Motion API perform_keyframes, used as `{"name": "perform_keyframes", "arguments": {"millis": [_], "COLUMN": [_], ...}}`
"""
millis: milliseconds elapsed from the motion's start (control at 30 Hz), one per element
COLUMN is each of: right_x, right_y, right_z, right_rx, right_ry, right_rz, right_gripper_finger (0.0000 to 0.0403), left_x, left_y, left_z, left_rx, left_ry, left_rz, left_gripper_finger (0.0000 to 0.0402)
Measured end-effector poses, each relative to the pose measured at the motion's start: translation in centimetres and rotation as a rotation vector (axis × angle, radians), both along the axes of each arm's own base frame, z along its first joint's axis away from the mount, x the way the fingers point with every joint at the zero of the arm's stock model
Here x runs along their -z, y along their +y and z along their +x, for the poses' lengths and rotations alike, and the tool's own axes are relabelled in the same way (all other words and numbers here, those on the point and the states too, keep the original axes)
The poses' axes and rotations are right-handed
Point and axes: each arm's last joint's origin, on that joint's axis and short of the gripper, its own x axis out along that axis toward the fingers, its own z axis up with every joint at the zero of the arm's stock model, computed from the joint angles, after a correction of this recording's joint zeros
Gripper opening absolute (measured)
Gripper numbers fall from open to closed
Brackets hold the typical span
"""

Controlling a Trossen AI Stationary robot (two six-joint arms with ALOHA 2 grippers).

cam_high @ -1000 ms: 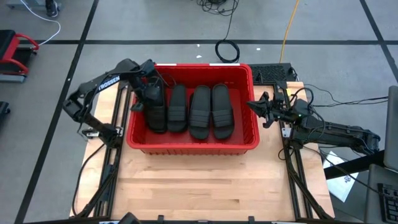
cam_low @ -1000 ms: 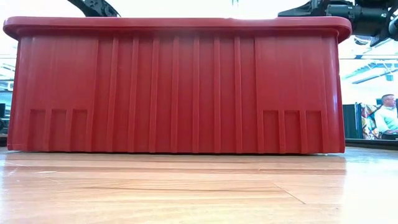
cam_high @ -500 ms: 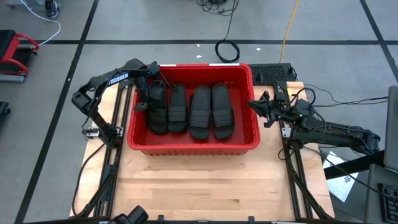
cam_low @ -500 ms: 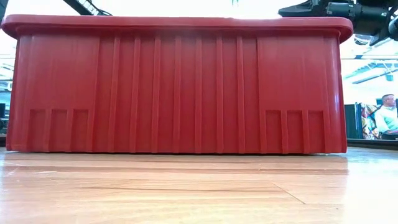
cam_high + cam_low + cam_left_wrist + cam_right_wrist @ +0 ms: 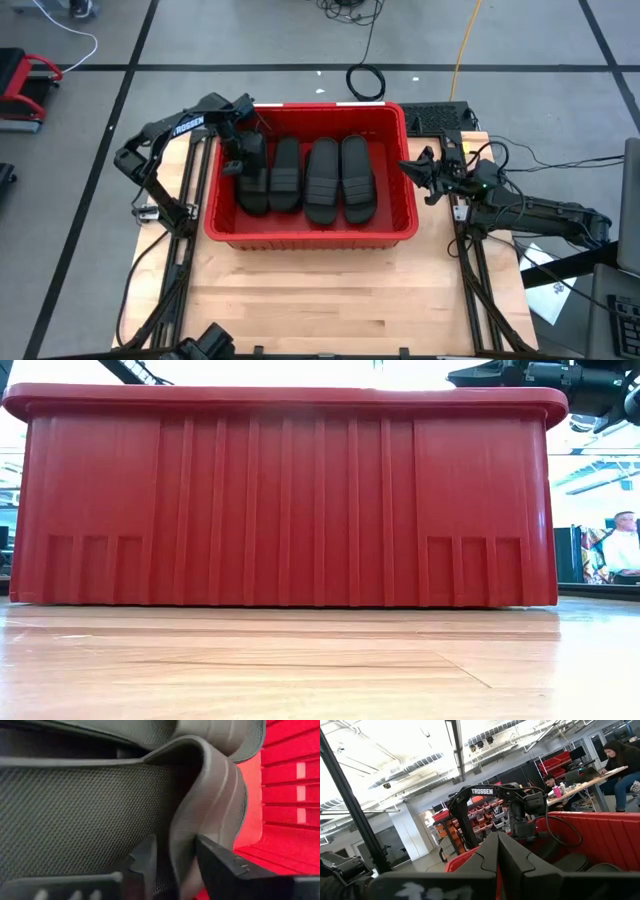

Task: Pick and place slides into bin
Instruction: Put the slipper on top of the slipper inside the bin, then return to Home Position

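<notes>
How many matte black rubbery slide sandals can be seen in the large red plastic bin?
4 on top, side by side in the red plastic bin: far-left sandal at the left gripper, second, third, far-right. More may lie hidden underneath.

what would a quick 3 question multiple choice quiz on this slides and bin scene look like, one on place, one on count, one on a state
1. Where is the left gripper?
A. inside the red bin, at its left end
B. outside the bin, over the table
C. over the floor

2. How many black slides show in the bin from above?
A. two
B. four
C. eight

3. How is the right gripper?
A. open over the bin
B. shut on a slide
C. shut, holding nothing, beside the bin's right wall

Answers: 1 A, the high view shows it over the leftmost slide. 2 B, four lie side by side. 3 C, its fingers meet with nothing between.
</notes>
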Motion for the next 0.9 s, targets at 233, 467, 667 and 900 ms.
{"name": "perform_keyframes", "arguments": {"millis": [233,467,667,900], "right_x": [0.0,0.0,0.0,0.0], "right_y": [0.0,0.0,0.1,0.1], "right_z": [0.0,0.0,0.0,0.0], "right_rx": [0.000,-0.001,-0.024,-0.011], "right_ry": [0.000,0.000,0.003,0.011], "right_rz": [0.000,0.000,-0.010,-0.058], "right_gripper_finger": [0.0000,0.0000,0.0000,0.0000], "left_x": [-0.5,-3.4,-7.0,-16.9], "left_y": [-0.1,-1.4,-3.5,-10.3], "left_z": [-0.3,-1.3,-2.3,-3.8], "left_rx": [-0.069,-0.058,-0.107,0.027], "left_ry": [0.039,-0.017,-0.070,-0.814], "left_rz": [0.011,0.147,0.257,0.325], "left_gripper_finger": [0.0202,0.0245,0.0243,0.0134]}}
